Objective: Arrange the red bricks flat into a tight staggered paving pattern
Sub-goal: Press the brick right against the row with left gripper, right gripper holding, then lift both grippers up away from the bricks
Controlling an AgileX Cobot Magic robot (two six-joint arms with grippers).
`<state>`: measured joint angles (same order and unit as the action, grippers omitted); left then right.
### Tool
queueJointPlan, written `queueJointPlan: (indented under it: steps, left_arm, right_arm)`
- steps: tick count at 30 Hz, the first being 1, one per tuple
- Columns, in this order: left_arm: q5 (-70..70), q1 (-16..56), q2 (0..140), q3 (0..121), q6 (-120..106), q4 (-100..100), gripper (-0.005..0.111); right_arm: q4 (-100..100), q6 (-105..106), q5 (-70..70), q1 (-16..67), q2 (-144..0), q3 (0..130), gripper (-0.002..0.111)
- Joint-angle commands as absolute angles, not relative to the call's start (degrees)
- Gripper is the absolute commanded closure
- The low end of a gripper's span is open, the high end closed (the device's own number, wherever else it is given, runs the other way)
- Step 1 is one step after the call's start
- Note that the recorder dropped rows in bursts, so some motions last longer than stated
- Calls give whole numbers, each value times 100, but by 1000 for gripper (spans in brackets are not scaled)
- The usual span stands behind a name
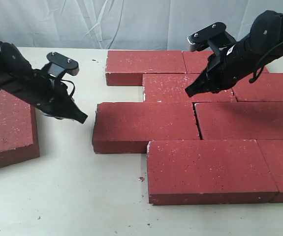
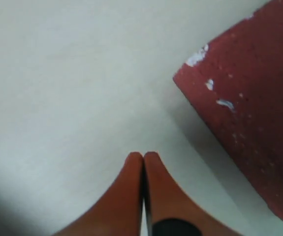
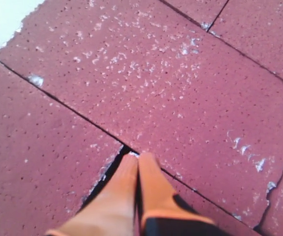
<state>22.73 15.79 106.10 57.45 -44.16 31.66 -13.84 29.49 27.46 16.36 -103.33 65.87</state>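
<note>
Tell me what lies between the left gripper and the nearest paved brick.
Only bare table separates the left gripper from that brick; nothing else lies there. The exterior view shows it, the left wrist view too.

A creased white sheet hangs across the top of the frame. Below it spreads a cream bench, evenly lit.
</note>
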Motion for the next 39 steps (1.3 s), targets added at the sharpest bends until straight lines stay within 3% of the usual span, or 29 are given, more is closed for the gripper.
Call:
queueJointPlan:
  steps: [1,15,35,37,39]
  left_arm:
    - [2289,1797,10883,5823,-4407,3342,107]
    - [2166,2249,11279,6013,-4407,3358,107]
    - [2867,1554,10125,6013,-4366,3126,107]
    - [3098,1554,9825,6013,-4366,3101,107]
    - [3181,1554,9575,6013,-4366,2978,107]
  right_arm:
    - [-1339,2991,2893,1606,-10267,6596,108]
    - [-1339,2991,2864,1606,-10267,6596,108]
    - [-1129,2970,3177,1606,-9641,6596,108]
    - [-1255,2970,3262,1606,-9468,6596,101]
    - [-1332,2970,3227,1606,-9338,6596,85]
